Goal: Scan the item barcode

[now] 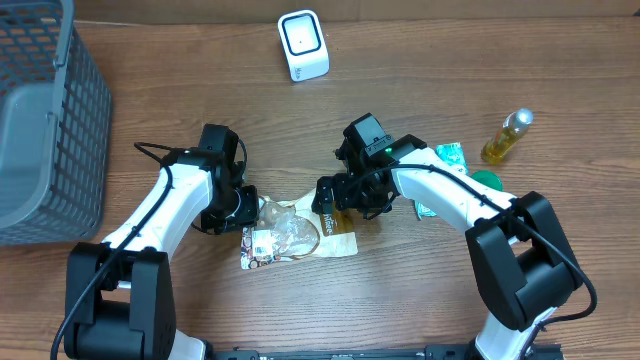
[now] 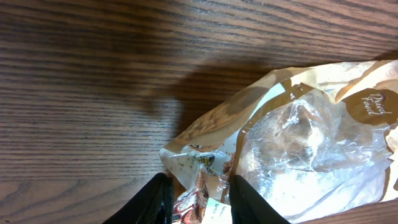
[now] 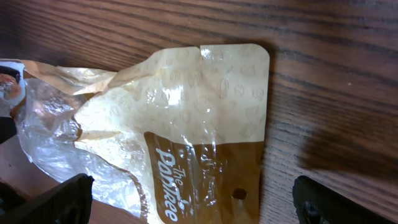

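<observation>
The item is a tan and clear plastic dried food bag (image 1: 295,232) lying flat on the table's middle. My left gripper (image 1: 250,208) is at its left end. In the left wrist view the bag's (image 2: 298,137) crumpled end with a white label (image 2: 217,214) fills the gap between the fingers (image 2: 155,202), which are partly open. My right gripper (image 1: 335,195) hovers over the bag's right end. In the right wrist view it (image 3: 193,205) stands wide open, straddling the bag's (image 3: 186,124) tan printed end without touching it. I make out no barcode. A white scanner (image 1: 303,45) stands at the table's back.
A grey basket (image 1: 40,120) fills the far left. A yellow bottle (image 1: 507,136), green packets (image 1: 450,158) and a green round thing (image 1: 487,180) lie to the right, beside my right arm.
</observation>
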### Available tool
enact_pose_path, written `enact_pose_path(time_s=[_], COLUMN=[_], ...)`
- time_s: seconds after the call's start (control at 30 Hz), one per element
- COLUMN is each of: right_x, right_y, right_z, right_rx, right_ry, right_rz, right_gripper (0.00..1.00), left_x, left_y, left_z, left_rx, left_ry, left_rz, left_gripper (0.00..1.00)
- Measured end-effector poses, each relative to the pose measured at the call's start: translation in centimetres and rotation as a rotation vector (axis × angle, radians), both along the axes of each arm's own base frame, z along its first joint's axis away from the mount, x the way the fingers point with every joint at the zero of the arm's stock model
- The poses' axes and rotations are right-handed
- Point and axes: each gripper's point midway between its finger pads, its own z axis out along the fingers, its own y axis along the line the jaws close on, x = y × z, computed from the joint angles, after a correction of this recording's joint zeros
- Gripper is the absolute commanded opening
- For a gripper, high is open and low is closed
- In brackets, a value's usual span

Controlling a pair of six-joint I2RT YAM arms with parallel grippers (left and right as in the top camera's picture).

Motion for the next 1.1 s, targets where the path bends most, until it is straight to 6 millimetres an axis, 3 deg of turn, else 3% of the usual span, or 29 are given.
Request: enact_pose_path(time_s=[0.27, 1.1], right_x=[-0.7, -0.2], right_y=[-0.8, -0.5], right_z=[-1.3, -1.3], right_rx=[-0.027, 0.002], right_ry=[0.005, -0.034], right_rz=[0.003, -0.033], right_gripper=[1.0, 1.0], left_x=[0.1, 0.1], left_y=[0.0, 0.0], left_z=[0.0, 0.0], left_rx=[0.0, -0.001], left_ry=[-0.003, -0.005], left_rz=[0.0, 0.0], left_gripper=[0.35, 0.36])
